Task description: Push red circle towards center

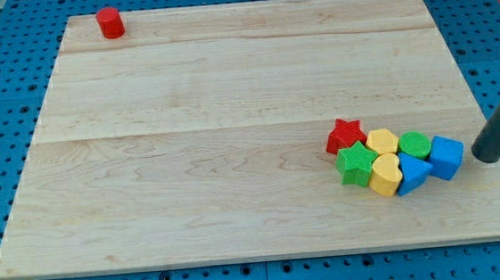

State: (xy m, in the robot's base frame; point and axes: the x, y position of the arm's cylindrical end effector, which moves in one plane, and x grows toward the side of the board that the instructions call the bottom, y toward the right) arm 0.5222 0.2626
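The red circle (110, 22) stands near the top left corner of the wooden board (230, 115), far from the other blocks. My tip (485, 156) is at the view's right edge of the board, just right of the blue cube (446, 157), a small gap between them. The rod rises up and to the right out of view. The tip is far from the red circle, across the whole board.
A cluster lies at the lower right: a red star (345, 135), a yellow hexagon (382, 141), a green round block (414, 145), a green star (356, 165), a yellow heart (385, 174) and a blue triangle (412, 173). Blue pegboard surrounds the board.
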